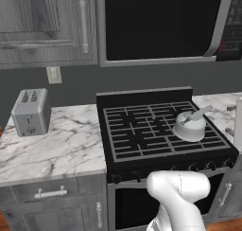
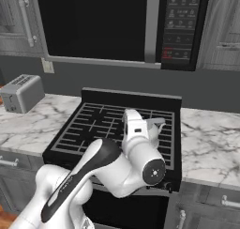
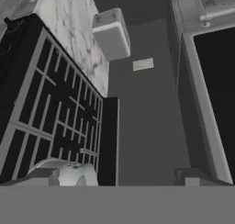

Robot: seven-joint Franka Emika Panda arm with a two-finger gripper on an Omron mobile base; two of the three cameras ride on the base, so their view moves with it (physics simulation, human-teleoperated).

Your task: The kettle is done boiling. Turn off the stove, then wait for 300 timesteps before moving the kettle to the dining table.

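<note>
I have the hand rolled onto its side, so the hand view shows the range turned sideways. The gripper (image 3: 117,177) sits at the bottom of that view with its two grey tips far apart — the jaws stand wide open and nothing is held between them. Just beside the left-hand tip, at the bottom edge, I see the rounded grey top of the kettle (image 3: 64,171), not touching either tip as far as I can tell.

In the left base view the kettle (image 1: 190,124) stands upright on the grey grates at the right side of the stove (image 1: 142,130), toward the front, its stick handle slanting up to the right. The row of knobs (image 1: 208,166) runs along the stove's front edge, just above the oven door.

In the right base view my arm's wrist (image 2: 138,139) hangs over the stove's front right part and covers most of the kettle (image 2: 157,124) — I only catch its handle poking out past the wrist.

Further ahead of the gripper, the silver toaster (image 3: 111,34) rests on the marble counter (image 1: 52,145), well apart from the kettle. A black microwave (image 2: 117,24) hangs above the range.
</note>
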